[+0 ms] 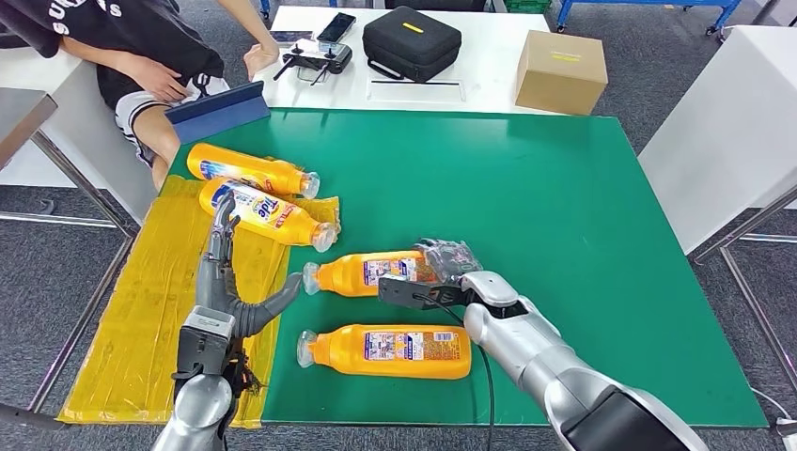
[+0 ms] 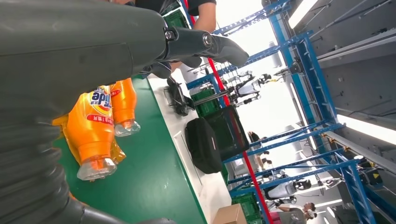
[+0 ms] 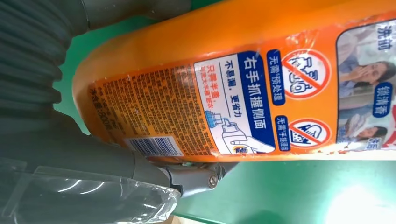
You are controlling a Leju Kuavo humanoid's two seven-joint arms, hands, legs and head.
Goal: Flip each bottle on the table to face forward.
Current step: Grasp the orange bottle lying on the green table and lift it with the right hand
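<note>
Several orange detergent bottles lie on the green table (image 1: 564,235). Two lie at the back left: one (image 1: 249,171) behind, and a Tide bottle (image 1: 268,214) with its front label up, seen again as the Tide bottle (image 2: 91,135). The middle bottle (image 1: 367,272) lies back label up, and my right hand (image 1: 442,277) grips its base end, fingers over it and thumb on the near side. Its back label (image 3: 233,102) is close up in the right wrist view. The front bottle (image 1: 390,349) lies back label up. My left hand (image 1: 226,282) is open, held high above the table.
A yellow plastic sheet (image 1: 141,310) covers the table's left edge. A person (image 1: 141,56) sits at the back left beside a blue folder (image 1: 218,111). On the white table behind are a black case (image 1: 412,42), a cardboard box (image 1: 560,71) and a controller (image 1: 315,60).
</note>
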